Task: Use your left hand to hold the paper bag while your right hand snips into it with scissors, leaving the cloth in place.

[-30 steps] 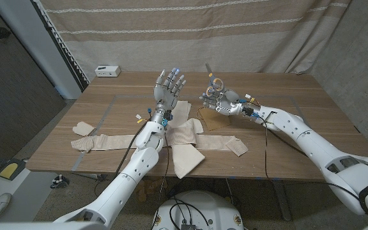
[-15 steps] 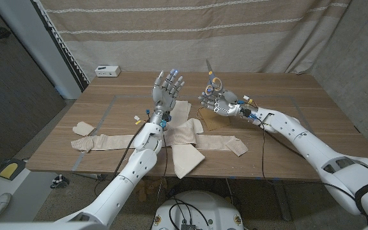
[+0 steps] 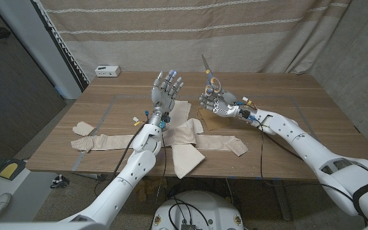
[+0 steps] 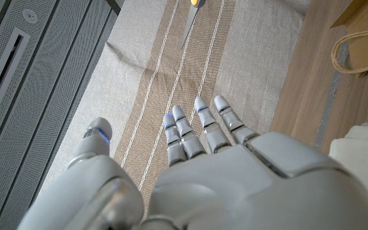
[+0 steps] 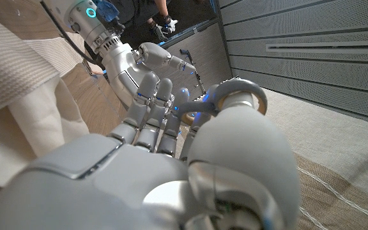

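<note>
Right hand (image 3: pixel 213 101) grips the scissors (image 3: pixel 211 76), blades pointing up, ready to cut. Left hand (image 3: pixel 167 89) is raised, fingers spread, holding nothing. The paper bag (image 3: pixel 213 118) lies on the table (image 3: pixel 280 102) below the right hand, just right of the cloth (image 3: pixel 184 137), unheld.

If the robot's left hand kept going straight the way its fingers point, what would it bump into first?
Probably the striped curtain behind the table. The left hand is raised, its fingers pointing up and away at that curtain, with nothing seen between them. Depth is hard to judge.
</note>
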